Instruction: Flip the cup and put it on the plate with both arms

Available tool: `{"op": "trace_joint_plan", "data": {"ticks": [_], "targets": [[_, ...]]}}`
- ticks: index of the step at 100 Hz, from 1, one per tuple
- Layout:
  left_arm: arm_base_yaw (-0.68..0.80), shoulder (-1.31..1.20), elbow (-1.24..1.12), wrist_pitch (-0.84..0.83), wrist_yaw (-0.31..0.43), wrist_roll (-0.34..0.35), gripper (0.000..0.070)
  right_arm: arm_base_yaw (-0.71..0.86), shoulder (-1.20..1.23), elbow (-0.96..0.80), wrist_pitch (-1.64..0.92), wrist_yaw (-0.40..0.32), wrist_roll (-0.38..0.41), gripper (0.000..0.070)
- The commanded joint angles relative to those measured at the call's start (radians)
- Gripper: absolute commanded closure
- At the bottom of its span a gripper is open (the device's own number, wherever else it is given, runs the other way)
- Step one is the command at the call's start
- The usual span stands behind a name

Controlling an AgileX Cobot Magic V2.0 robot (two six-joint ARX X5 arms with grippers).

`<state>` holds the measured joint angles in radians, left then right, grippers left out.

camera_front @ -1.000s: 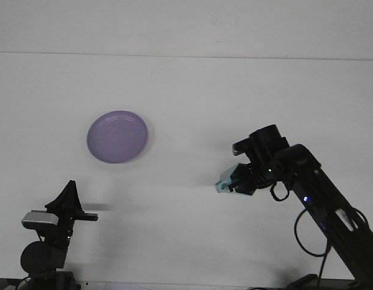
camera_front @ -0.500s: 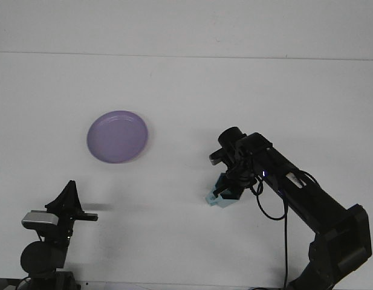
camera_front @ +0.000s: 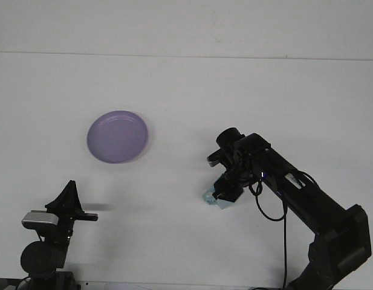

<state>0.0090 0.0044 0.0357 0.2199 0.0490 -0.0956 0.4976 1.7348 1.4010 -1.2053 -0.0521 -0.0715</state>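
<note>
Front view, read left to right: the left gripper sits parked at the near left corner of the desk, its jaws pointing up and pressed together to a tip, holding nothing. Beyond it and somewhat to the right, the purple plate lies flat and bare, well apart from both arms. Right of centre, the right gripper is angled down to the desk with its jaws closed on the pale teal cup, which shows only as a small patch at the jaw tips, low against the desk surface; its axis and mouth direction cannot be made out. The cup thus lies to the right of the plate, with the right arm far nearer. Judgement: any handover would require travel leftward.
</note>
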Motion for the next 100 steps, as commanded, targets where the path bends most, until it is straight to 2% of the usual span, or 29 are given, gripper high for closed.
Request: {"op": "trace_joint_plan", "data": {"ticks": [1, 18, 33, 43, 55, 65, 85, 100], "targets": [[-0.001, -0.001, 0.003, 0.010, 0.003, -0.003, 0.0688, 0.003, 0.011, 0.036, -0.013, 0.000, -0.016, 0.0331], [-0.001, -0.001, 0.003, 0.013, 0.003, -0.016, 0.0688, -0.025, -0.064, 0.097, -0.064, 0.000, -0.026, 0.0331], [-0.001, -0.001, 0.005, 0.029, 0.003, -0.146, 0.0688, -0.069, -0.211, 0.114, -0.033, -0.002, -0.025, 0.0331], [-0.001, -0.001, 0.007, 0.051, 0.006, -0.231, 0.0688, -0.113, -0.336, 0.105, 0.039, -0.029, -0.024, 0.0331], [-0.001, 0.005, 0.044, 0.029, 0.050, -0.278, 0.0688, -0.181, -0.502, 0.049, 0.178, -0.068, -0.022, 0.0332], [-0.001, 0.032, 0.103, -0.019, 0.095, -0.291, 0.0688, -0.237, -0.655, -0.071, 0.316, -0.079, -0.021, 0.0333], [-0.006, 0.190, 0.280, -0.126, 0.218, -0.277, 0.0688, -0.320, -0.978, -0.438, 0.586, -0.078, 0.018, 0.0339], [-0.027, 0.389, 0.443, -0.200, 0.340, -0.208, 0.0688, -0.352, -1.187, -0.681, 0.730, -0.068, 0.031, 0.0339]]}}
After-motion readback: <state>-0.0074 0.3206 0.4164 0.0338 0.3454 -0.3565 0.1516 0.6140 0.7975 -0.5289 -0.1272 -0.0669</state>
